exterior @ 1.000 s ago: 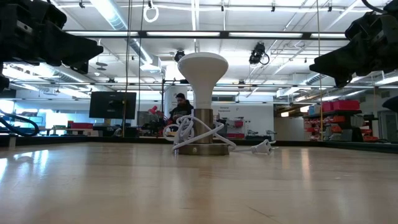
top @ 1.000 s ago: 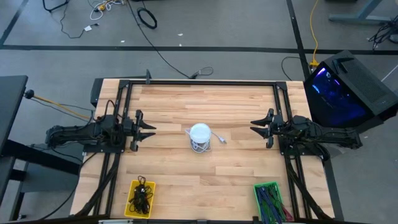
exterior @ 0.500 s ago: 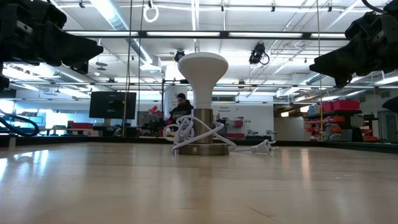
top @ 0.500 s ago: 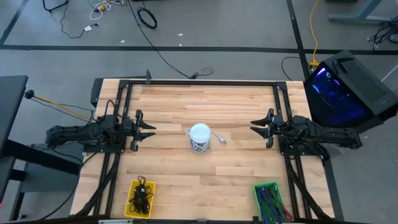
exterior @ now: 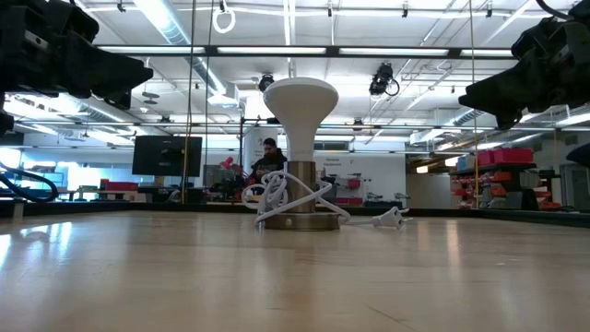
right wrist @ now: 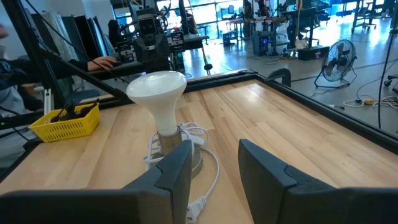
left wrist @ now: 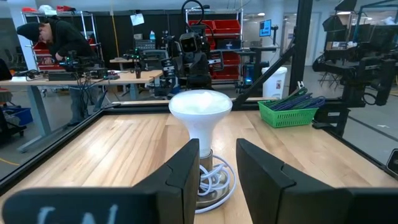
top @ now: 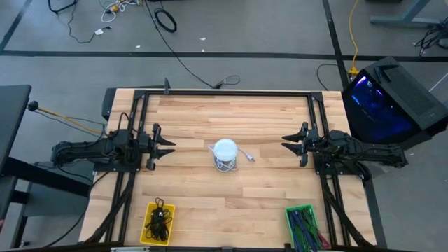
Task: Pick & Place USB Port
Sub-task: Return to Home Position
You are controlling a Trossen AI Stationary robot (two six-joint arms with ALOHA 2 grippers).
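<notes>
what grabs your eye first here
A white bulb-shaped lamp stands mid-table, its white cord coiled round the base. A yellow bin of black cables and a green bin of mostly blue cables sit at one edge. The left arm and right arm flank it, jaws open.

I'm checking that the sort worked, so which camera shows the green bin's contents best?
The high view: it looks straight down into the green bin, where the cables lie inside. The left wrist view shows the green bin from the side, with cables rising above the rim. The low and right wrist views do not show it.
</notes>
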